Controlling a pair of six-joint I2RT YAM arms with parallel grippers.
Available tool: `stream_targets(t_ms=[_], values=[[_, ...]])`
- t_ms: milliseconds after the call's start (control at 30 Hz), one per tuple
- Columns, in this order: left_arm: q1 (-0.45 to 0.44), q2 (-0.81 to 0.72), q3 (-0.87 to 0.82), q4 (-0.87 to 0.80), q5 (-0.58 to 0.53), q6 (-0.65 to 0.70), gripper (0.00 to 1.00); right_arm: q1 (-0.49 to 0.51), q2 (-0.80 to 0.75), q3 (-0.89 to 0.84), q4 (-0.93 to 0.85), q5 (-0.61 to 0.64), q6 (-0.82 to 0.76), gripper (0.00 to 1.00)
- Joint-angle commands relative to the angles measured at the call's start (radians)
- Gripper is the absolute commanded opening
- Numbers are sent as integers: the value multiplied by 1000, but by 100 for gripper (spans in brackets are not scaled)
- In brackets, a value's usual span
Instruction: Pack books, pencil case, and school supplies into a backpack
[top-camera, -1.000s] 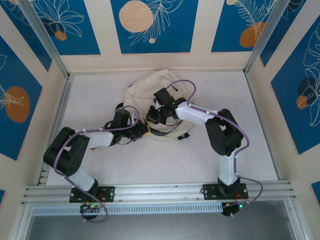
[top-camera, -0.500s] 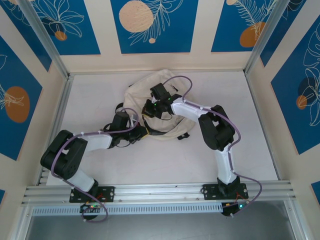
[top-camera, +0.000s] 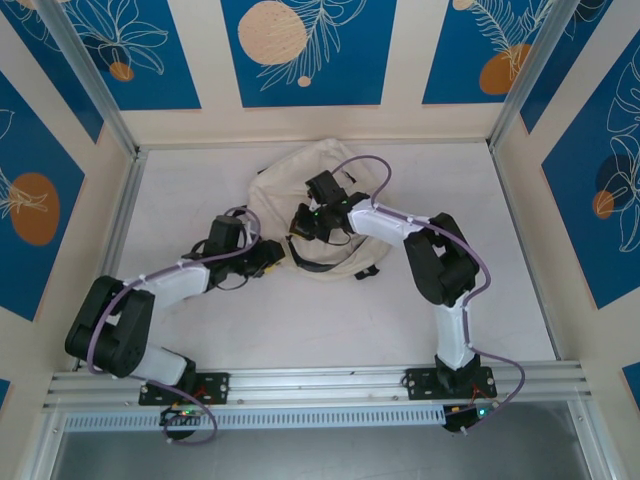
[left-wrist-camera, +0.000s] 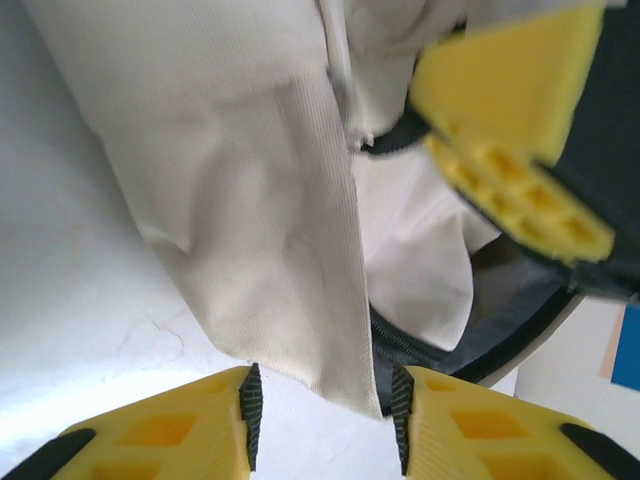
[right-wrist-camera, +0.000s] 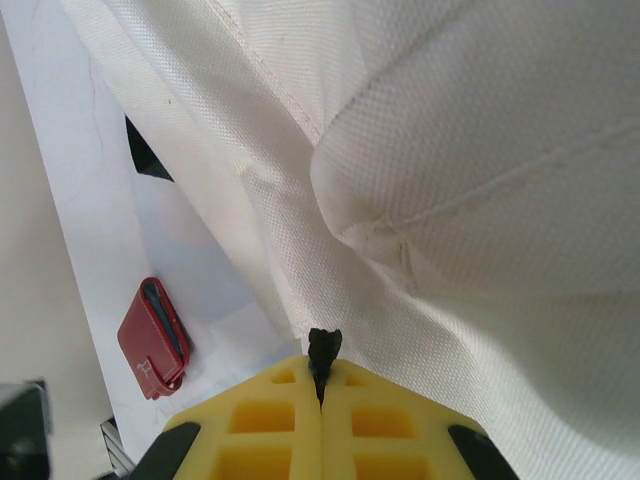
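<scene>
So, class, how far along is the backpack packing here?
Done: nothing certain; the backpack hides its contents. In hand: the right gripper pinches a fold of its canvas, the left gripper is open around its edge. Left: a red case lies outside on the table.

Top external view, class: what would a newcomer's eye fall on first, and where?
The cream backpack, slumped at the back middle of the table, draws the eye first. The left gripper stands open around one of its canvas edges, and the right gripper is shut at a fold. A small red object lies on the table beside the bag.
</scene>
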Motion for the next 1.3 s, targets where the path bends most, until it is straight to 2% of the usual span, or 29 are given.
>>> stream_targets(t_ms=[0,233,400,500,567,633,800,867,1000,1267], values=[[36,-7,47,-41,-13,21,47,8,-57,-30,-9,10,-3,0],[48,150,207,-74,-94,4,63,21,-83,-66,-19,4,-3,0],[47,274,352,-254,-193,-6,63,38,-110,-70,-47,5,-18,0],[45,333,414,-345,-213,19,58,46,-129,-70,-65,8,-33,0],[45,367,450,-384,-209,38,50,50,-138,-69,-78,2,-43,0],[43,390,474,-408,-213,52,40,55,-147,-63,-98,2,-55,0],[41,417,511,-449,-273,74,6,73,-173,-22,-224,69,-93,0],[41,422,524,-465,-300,82,0,86,-184,5,-310,117,-113,0],[41,426,536,-486,-334,97,0,110,-222,10,-478,243,-138,0],[46,437,526,-485,-360,106,0,101,-365,-131,-620,451,-86,0]])
